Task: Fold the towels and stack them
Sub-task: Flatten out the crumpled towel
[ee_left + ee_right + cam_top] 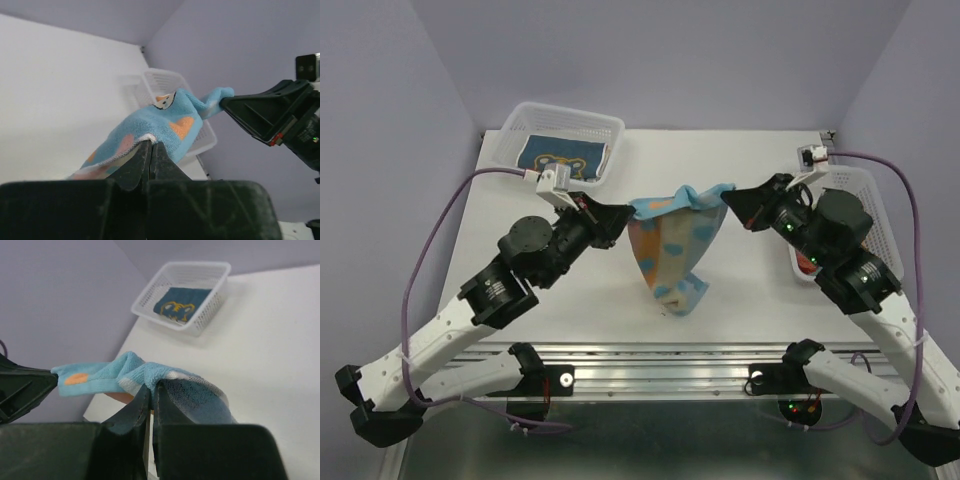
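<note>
Over table (750,280), towel (670,250) corners hide in left claw (625,212), right claw (728,200).

A white table (520,250) fills the scene, closed in on the far, left and right sides by plain lilac walls (670,60). A white mesh basket (570,112) sits at the table's far left corner, and a second white mesh basket (877,188) stands along the right edge, well apart from the first. A metal rail (660,360) runs along the table's near edge.
</note>
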